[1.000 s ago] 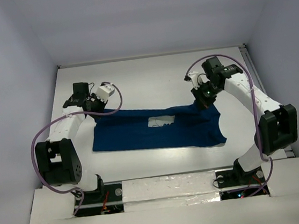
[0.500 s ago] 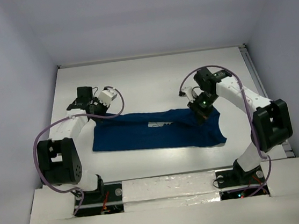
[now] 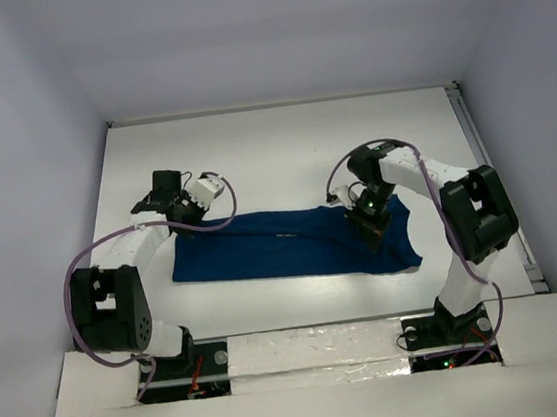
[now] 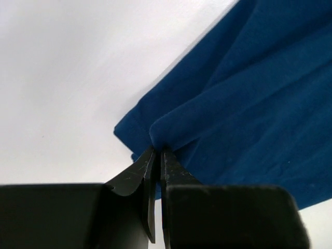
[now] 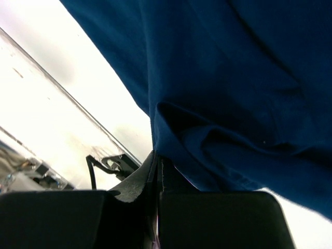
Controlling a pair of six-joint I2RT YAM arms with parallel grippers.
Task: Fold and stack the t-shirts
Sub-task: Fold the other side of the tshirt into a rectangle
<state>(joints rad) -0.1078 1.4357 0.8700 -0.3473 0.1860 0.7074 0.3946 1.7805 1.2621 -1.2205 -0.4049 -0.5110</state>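
across the middle of the white table [image 3: 282, 148], somewhat toward its near edge, the dark blue t-shirt [image 3: 284, 256] lies as a long band running left to right. only a thin sliver of white print shows amid the plain blue cloth. its right end is wider and reaches nearer than its left end. creases run along the far edge between the two held points.

the left gripper [image 3: 188, 223] sits at the far left corner of the t-shirt. the left wrist view shows its jaws together, clamped on a doubled fold of the cloth. the right gripper [image 3: 369, 222] sits on the far right part of the t-shirt. the right wrist view shows its jaws pressed together on a bunched fold, with cloth draping over it.

a purple cable [image 3: 82, 253] loops along the left arm, and another runs along the right arm. pale walls [image 3: 17, 118] surround the table.
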